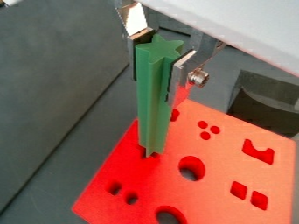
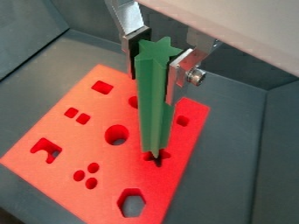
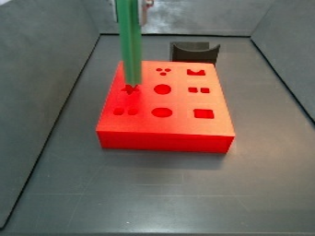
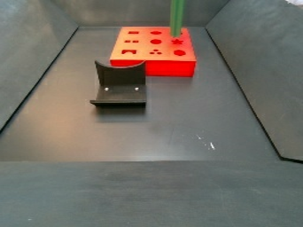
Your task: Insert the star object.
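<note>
My gripper [image 1: 159, 56] is shut on the upper end of the star object [image 1: 153, 96], a long bright green peg with ridged sides, and holds it upright; both wrist views show this grip [image 2: 156, 58]. The peg's [image 2: 152, 105] lower end is just above a small star-shaped hole in the red block [image 2: 193, 131], near one edge of its top. In both side views the peg [image 3: 127, 41] is held upright just above the block [image 3: 179, 101], also [image 4: 178, 18]; the gripper is almost wholly cut off at the frame's top.
The red block [image 4: 154, 67] has several other shaped holes. The dark fixture [image 4: 119, 85] stands on the floor apart from the block, also seen behind it [image 3: 193, 51]. Grey walls enclose the dark floor [image 4: 154, 133].
</note>
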